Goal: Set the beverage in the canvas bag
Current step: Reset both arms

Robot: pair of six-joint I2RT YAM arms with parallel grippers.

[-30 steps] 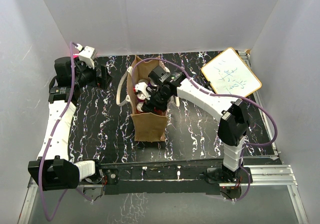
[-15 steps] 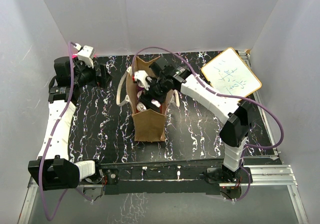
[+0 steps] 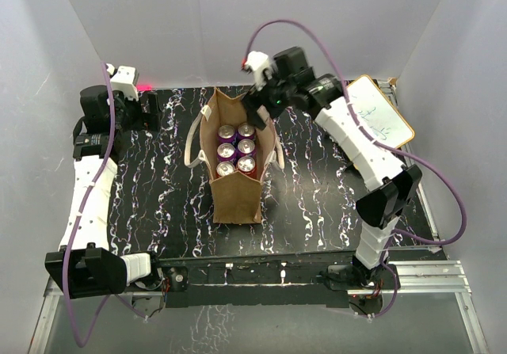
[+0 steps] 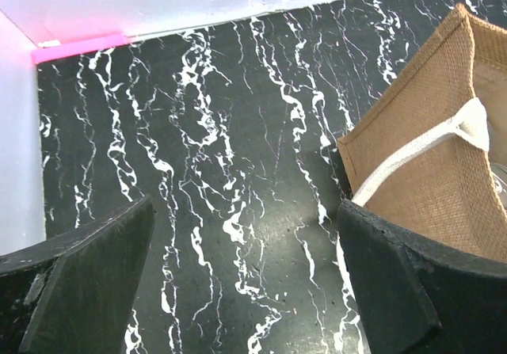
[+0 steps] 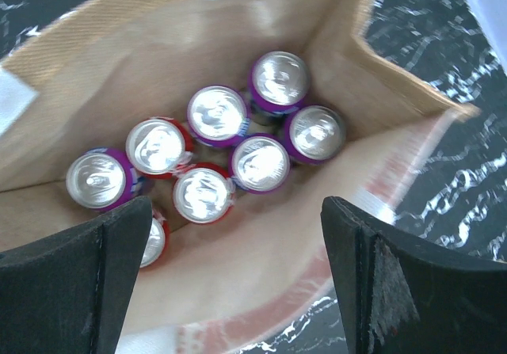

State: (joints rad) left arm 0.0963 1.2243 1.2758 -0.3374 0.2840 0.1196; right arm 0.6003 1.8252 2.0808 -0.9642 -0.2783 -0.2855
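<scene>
Black marbled table point(image 3: 317, 196), canvas bag point(image 3: 236, 199) of cans point(image 3: 236, 148), print point(image 5: 379, 186) illegible, left tool point(image 4: 245, 211) and right tool point(image 5: 236, 207) wide

We find the tall brown kraft-coloured canvas bag point(image 3: 236, 199) standing upright, mouth wide open, near the middle of the black white-veined counter point(image 3: 317, 203). Its two cream loop handles point(image 3: 190, 144) droop outward, one over each long side, and a faint reddish print marks one wall. Inside, we count purple and red beverage cans point(image 5: 215, 115) standing upright with their silver tops up. They are packed touching one another on the bag's floor.
</scene>
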